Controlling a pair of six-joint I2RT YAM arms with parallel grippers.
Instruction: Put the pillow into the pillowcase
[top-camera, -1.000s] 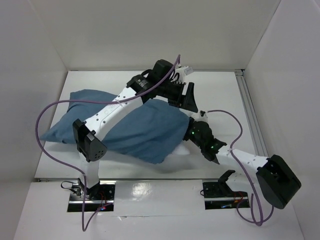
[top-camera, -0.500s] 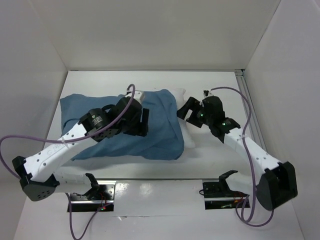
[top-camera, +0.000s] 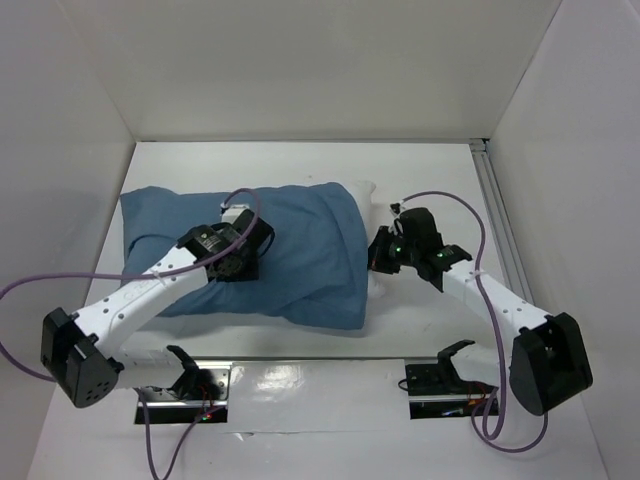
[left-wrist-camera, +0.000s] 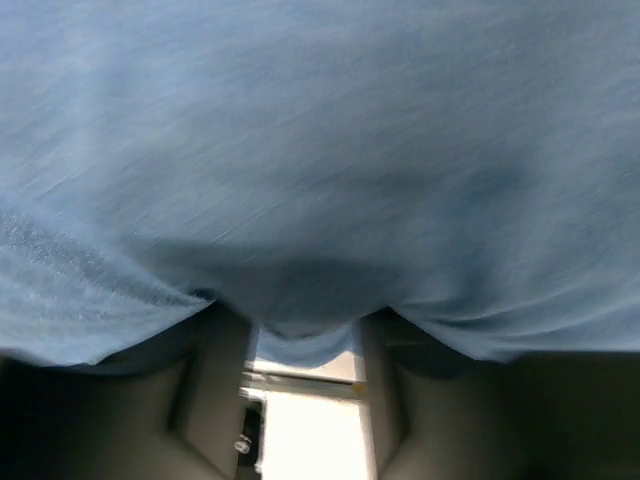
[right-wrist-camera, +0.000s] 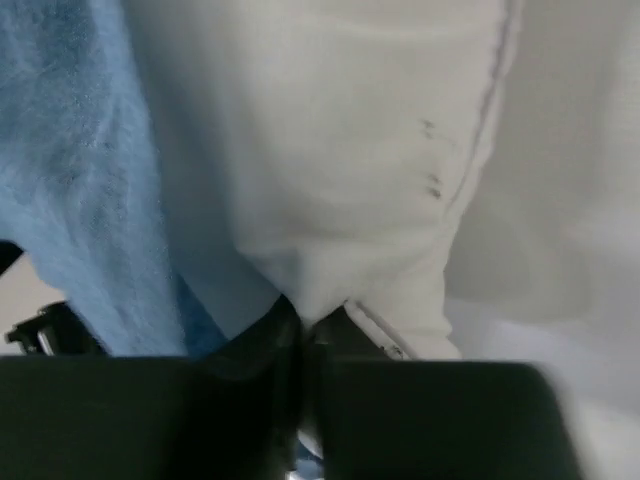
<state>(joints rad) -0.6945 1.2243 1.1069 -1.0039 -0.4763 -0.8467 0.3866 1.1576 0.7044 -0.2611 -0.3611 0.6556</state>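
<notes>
The pillowcase (top-camera: 300, 250) spreads across the centre-left of the overhead frame, covering most of the pillow (top-camera: 366, 194), whose white end shows right of centre. The left gripper (left-wrist-camera: 302, 380) presses into the blue cloth, jaws apart; the right gripper (right-wrist-camera: 303, 335) pinches a fold of that white end.

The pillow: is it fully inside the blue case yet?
Mostly in, not fully. A white strip of pillow sticks out of the pillowcase at its right end.
</notes>
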